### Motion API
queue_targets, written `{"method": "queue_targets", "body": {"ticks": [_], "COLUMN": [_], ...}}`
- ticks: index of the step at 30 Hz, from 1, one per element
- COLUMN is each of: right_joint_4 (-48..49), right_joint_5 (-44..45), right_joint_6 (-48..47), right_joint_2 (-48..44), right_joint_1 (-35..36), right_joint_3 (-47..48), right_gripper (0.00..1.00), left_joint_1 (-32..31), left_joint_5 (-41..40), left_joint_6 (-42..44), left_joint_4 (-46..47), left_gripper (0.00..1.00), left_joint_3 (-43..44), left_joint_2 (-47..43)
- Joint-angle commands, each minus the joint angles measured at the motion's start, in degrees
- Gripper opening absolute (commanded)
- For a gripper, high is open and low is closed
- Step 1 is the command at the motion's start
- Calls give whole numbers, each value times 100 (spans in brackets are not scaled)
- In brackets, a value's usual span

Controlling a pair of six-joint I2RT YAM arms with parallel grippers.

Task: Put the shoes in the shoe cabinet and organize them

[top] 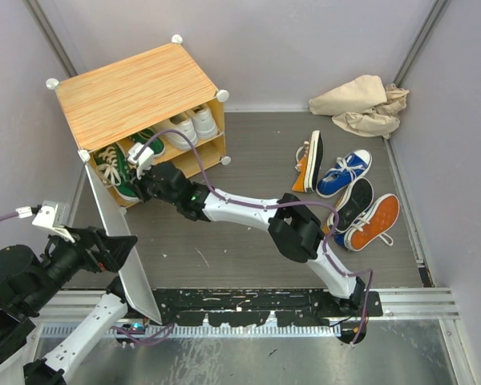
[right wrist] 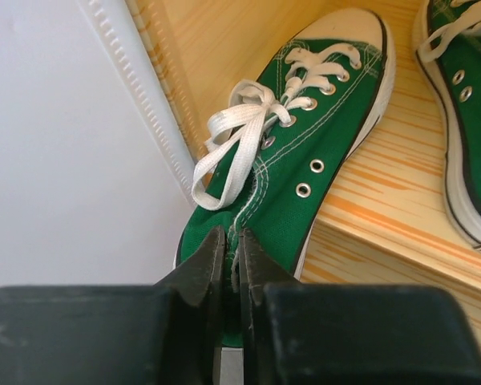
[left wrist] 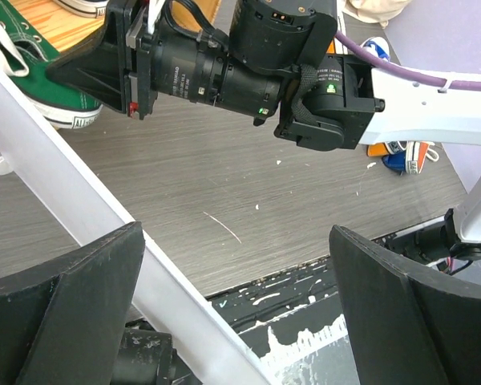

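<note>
The shoe cabinet stands at the back left with its door swung open. A white pair and a green pair sit inside. My right gripper is shut on the heel collar of the left green shoe, whose heel overhangs the wooden shelf edge. In the right wrist view the right gripper pinches that green canvas rim, and the other green shoe lies to the right. My left gripper is open, its fingers straddling the door's white edge.
Two orange shoes and two blue shoes lie on the floor at the right. A crumpled beige cloth lies at the back right. The right arm stretches across the middle.
</note>
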Motion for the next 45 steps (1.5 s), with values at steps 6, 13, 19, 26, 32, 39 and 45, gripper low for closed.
{"method": "queue_targets", "body": {"ticks": [6,13,19,26,32,39,45], "right_joint_4": [207,127,572,872,1020,1155,1926], "right_joint_5": [813,861,918,1006,1261,1408,1225], "right_joint_6": [-699,-829,-978,-1192,-1208,-1133,-1136], "right_joint_2": [103,921,1349,1443,1674,1613,592], "right_joint_1": [-50,-64,-149,-158,-195,-201,-117], "right_joint_3": [1325,2564,2815,2964,3172,2766,1051], "right_gripper": [1,1,1,1,5,41,89], "left_joint_1": [-6,-9,-6,-4,-5,-5,-15], "left_joint_5": [-106,-102,-142,-106,-77,-88,-148], "left_joint_6": [0,-26,-62,-66,-64,-123,-171], "left_joint_4": [-9,-93,-214,-169,-128,-124,-70], "left_gripper": [100,100,100,100,100,100,100], "left_joint_3": [229,280,263,233,191,168,206], "left_joint_2": [-88,-170,-232,-193,-156,-139,-52]}}
